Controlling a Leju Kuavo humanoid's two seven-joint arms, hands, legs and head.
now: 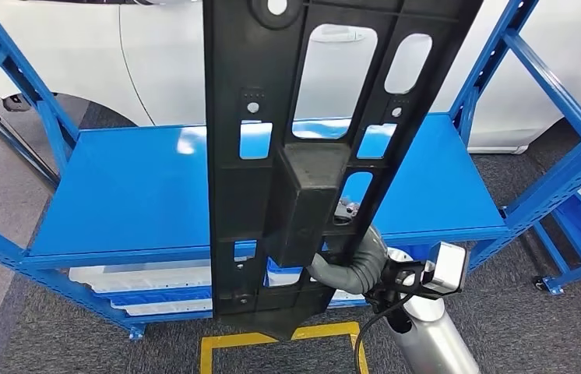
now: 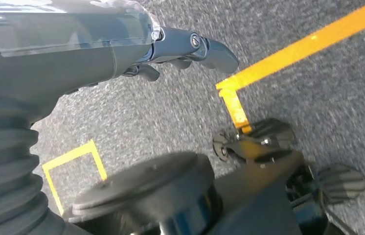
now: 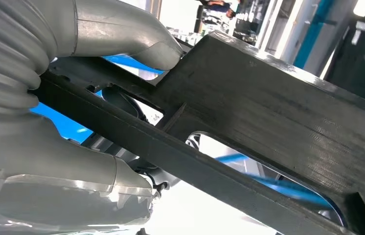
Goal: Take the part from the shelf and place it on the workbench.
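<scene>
Head view first: we've got the part (image 1: 303, 156), a long black plastic panel full of cutouts, held upright right in front of the camera, clear of the blue shelf (image 1: 139, 195) behind it, so we'd guess we're in the carry step, with the workbench nowhere visible. The right hand (image 1: 347, 248) comes up from below and sits behind the panel's lower half, beside the boxy block sticking out of it, and the panel covers most of what's ahead, so we'd turn slowly and keep it vertical to avoid clipping the shelf's blue uprights on either side. There's a white car body behind the shelf and a yellow floor marking (image 1: 272, 343) at our feet. Left wrist view: the left hand (image 2: 122, 54) hangs over grey carpet and yellow tape lines, fingers (image 2: 210, 49) spread open with nothing in them, so it's free; we'd bring it up to steady the panel's other edge, since 1 hand low on a tall piece looks prone to tipping. Right wrist view: the thick grey thumb (image 3: 141, 39) presses on one face of the black panel and the fingers (image 3: 122, 171) wrap the other side, so the grip pinches a rib. It looks firm, but we'd keep it tight and avoid jerks.
</scene>
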